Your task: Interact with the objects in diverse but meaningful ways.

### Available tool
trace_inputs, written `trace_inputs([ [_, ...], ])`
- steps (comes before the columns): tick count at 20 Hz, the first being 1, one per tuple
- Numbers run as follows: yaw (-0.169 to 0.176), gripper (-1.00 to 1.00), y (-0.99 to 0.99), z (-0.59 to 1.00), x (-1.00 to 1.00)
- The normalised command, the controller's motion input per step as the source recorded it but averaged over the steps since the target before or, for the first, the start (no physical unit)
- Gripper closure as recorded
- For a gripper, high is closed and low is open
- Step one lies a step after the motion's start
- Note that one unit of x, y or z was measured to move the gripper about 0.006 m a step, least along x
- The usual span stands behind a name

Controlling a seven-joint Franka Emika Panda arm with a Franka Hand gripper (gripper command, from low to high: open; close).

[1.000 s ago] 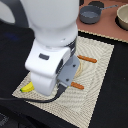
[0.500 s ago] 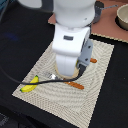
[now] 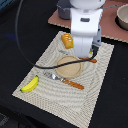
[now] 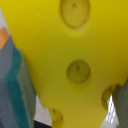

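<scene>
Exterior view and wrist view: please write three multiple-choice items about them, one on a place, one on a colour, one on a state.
1. Where does the banana lie?
A. Near the placemat's corner on the exterior view's left
B. In the placemat's middle
C. Off the placemat

2. What colour is the fork's handle?
A. Blue
B. Orange
C. Green

3. In what state is the cheese wedge?
A. Lying flat on the placemat
B. Held in the gripper
C. Balanced on the banana

Answers:
1 A: the banana rests on the mat beside that corner.
2 B: the handle shows orange against the pale mat.
3 B: the wrist view is filled by the cheese, with the fingers at either side of it.
</scene>
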Motion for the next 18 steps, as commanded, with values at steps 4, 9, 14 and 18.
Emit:
trace_inputs([
  [4,0.081,1.00,0.80,0.00,-0.28],
  [9,0.074,1.00,0.80,0.00,-0.31],
  [14,0.057,1.00,0.80,0.00,-0.40],
  [18,0.053,1.00,0.79,0.00,-0.43],
])
